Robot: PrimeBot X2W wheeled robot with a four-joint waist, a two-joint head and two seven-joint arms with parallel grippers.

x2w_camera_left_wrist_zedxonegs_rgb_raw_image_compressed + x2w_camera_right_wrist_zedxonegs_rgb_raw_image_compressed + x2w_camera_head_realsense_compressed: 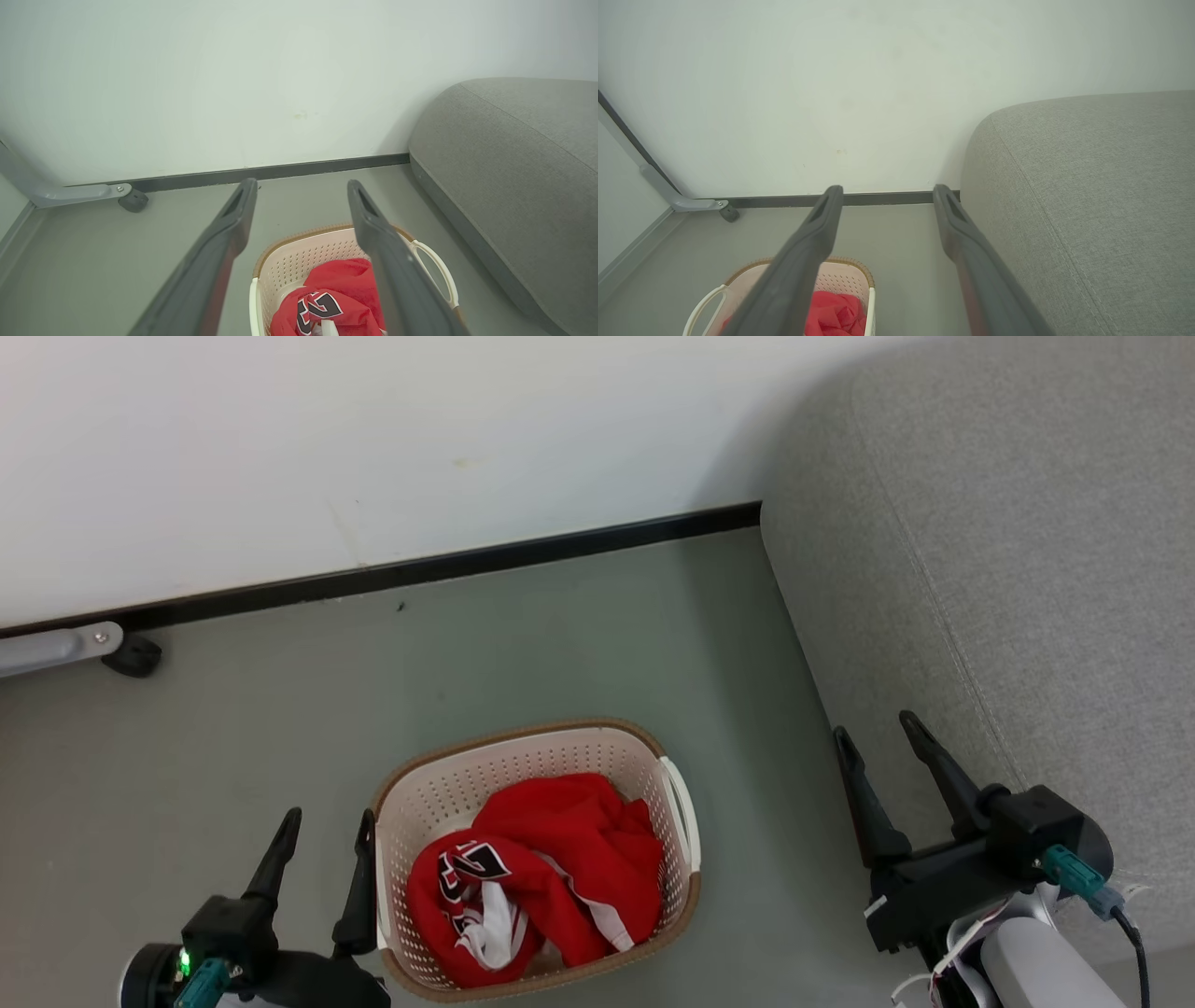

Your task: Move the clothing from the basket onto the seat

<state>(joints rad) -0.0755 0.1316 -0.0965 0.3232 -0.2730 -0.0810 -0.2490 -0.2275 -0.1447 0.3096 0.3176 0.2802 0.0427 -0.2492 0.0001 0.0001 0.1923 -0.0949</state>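
Hovering here with nothing in either gripper. My left gripper (330,817) has its two fingers spread well apart with nothing between them. It sits just beside the left wall of the basket (439,803), and I can't tell if the nearer finger touches the rim. My right gripper (878,728) is spread wide too and holds nothing, over by the left side of the seat (1027,569).

The clothing (551,868) is all in the basket, a crumpled red heap with white trim. The black-and-white number faces up on the left part of the pile. The basket stands on the grey floor (560,644), well apart from the black baseboard (467,563) that runs along the floor's far edge under the white wall (373,448). The seat takes the floor's right side, near the basket but not touching it. Over at the far left edge there's a grey metal bracket (56,649) with a dark foot (135,658).
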